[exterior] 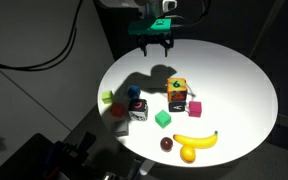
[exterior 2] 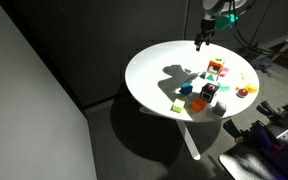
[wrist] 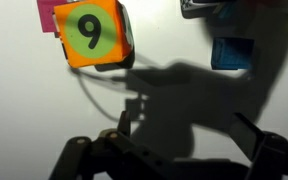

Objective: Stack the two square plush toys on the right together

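Note:
The orange, green and yellow plush cube (exterior: 176,88) with a "6" sits mid-table, and also shows in an exterior view (exterior 2: 216,68). In the wrist view (wrist: 92,35) its orange face with a green disc fills the upper left. The black cube with white marks (exterior: 139,112) stands apart from it, nearer the table's front, and shows in an exterior view (exterior 2: 209,92). My gripper (exterior: 156,45) hangs open and empty above the table's far edge, well clear of both cubes. It also shows in an exterior view (exterior 2: 201,40) and in the wrist view (wrist: 184,120).
On the round white table (exterior: 239,90) lie a pink cube (exterior: 194,107), two green cubes (exterior: 109,98) (exterior: 162,118), a blue block (exterior: 134,95) (wrist: 232,52), a banana (exterior: 196,140) and a dark ball (exterior: 167,143). A dark floor surrounds the table.

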Tool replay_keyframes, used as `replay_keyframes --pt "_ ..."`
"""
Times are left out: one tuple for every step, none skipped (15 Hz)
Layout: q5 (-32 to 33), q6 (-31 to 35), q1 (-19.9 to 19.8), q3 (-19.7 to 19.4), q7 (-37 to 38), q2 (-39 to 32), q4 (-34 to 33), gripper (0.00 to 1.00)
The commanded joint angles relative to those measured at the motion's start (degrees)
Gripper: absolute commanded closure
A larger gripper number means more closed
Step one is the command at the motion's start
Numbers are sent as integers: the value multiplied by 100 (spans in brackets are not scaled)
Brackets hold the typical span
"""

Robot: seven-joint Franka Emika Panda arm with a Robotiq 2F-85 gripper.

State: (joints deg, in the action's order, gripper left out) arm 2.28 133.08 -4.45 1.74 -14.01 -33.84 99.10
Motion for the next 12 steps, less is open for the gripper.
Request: replay_keyframes --pt "54 -262 229 -45 372 236 196 0" --pt "27 -368 255 -4 344 282 247 0" --pt "27 -472 290 15 324 338 304 0" --pt "39 -555 334 19 332 407 370 0" --pt "24 -644 354 48 275 499 463 0" --pt "23 -732 381 60 257 581 541 0" --pt "45 -808 415 62 262 682 643 0" --pt "39 -913 433 77 246 777 730 0" --pt "38 -982 453 84 251 879 826 0" --pt "53 -1056 479 87 261 993 942 0" --pt "78 -1115 505 81 284 1101 1045 0" --pt "90 -1166 526 83 301 1226 1166 0"
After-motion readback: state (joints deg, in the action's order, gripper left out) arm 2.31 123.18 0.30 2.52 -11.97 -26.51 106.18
